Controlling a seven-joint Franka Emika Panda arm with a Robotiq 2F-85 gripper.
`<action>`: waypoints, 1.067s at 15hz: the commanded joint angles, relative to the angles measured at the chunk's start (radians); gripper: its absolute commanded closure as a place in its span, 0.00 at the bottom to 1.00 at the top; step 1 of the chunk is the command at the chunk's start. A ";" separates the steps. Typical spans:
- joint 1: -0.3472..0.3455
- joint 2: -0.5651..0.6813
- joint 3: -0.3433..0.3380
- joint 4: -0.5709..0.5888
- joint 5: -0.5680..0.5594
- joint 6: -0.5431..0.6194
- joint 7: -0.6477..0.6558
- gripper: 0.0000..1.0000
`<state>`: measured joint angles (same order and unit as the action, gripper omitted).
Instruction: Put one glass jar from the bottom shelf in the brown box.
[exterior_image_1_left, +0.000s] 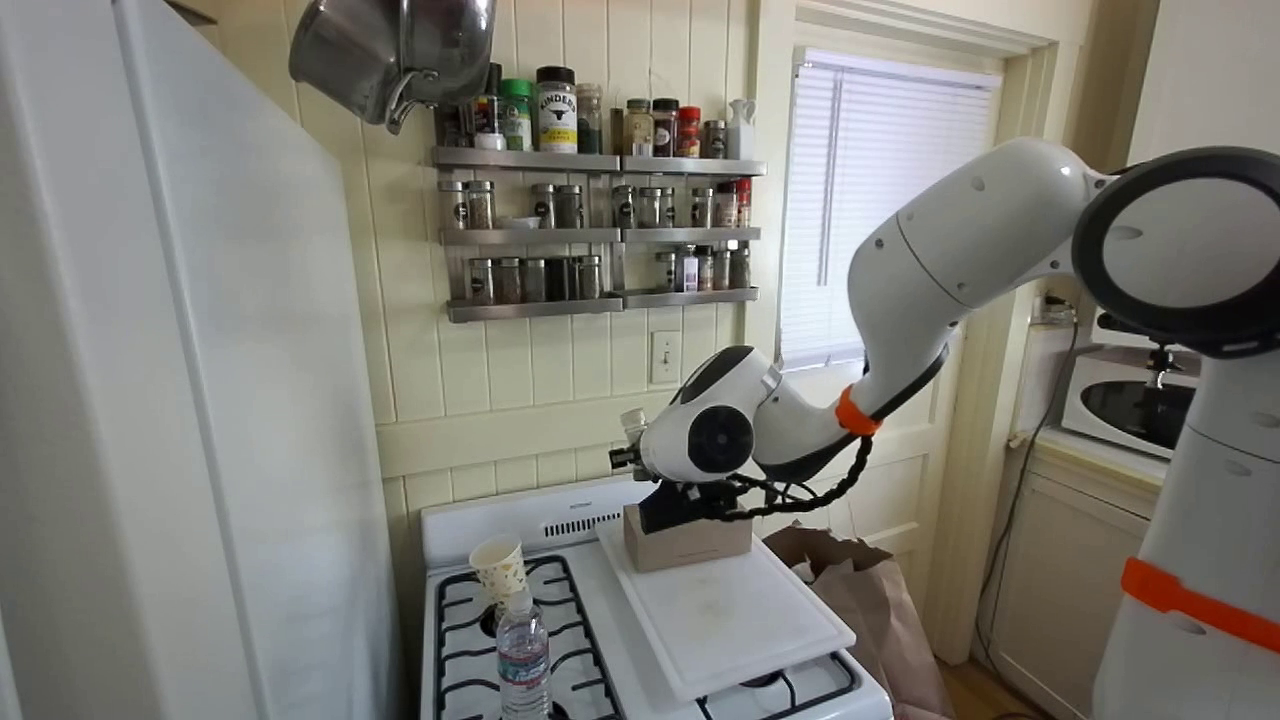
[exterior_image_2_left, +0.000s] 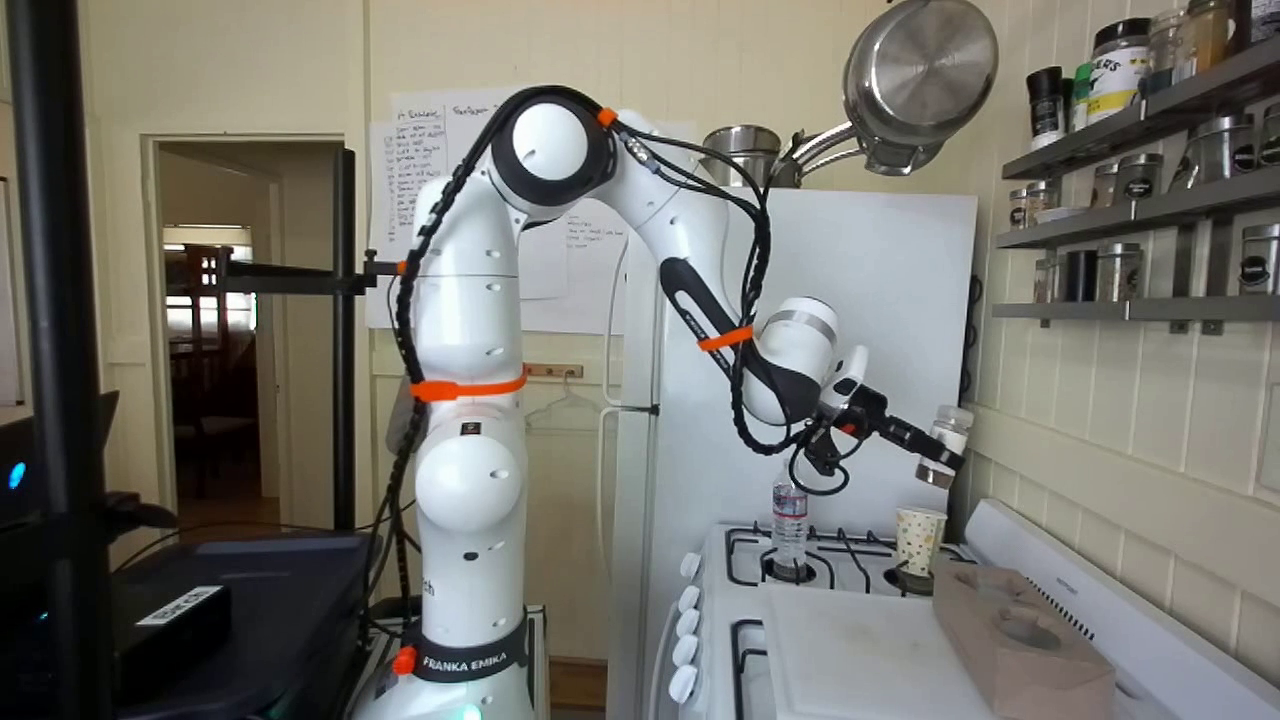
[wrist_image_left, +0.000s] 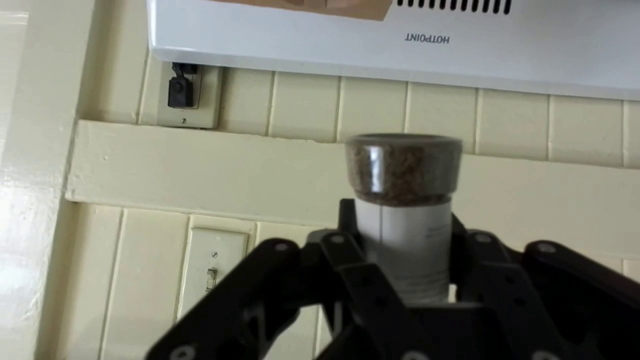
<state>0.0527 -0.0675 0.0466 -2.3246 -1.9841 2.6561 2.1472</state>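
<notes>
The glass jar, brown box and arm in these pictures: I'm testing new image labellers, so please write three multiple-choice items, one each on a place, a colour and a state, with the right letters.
1. Where does the brown box stand?
A) On the floor
B) On the white board
C) On the spice rack

2. What colour are the straps around the arm?
A) Blue
B) Green
C) Orange

3. How does the gripper stand?
A) Gripping the glass jar
B) Wide apart, holding nothing
C) Hidden from every view

1: B, as an exterior view shows its base resting on the white board.
2: C, as the straps show bright orange in both exterior views.
3: A, as the wrist view shows the glass jar between the fingers.
</notes>
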 joint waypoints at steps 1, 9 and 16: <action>-0.001 0.109 0.000 0.050 0.110 -0.028 -0.045 0.87; -0.026 0.283 -0.009 0.204 0.236 -0.123 -0.065 0.87; -0.009 0.387 0.011 0.261 0.361 -0.260 -0.147 0.87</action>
<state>0.0326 0.2709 0.0429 -2.0913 -1.6837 2.4701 2.0160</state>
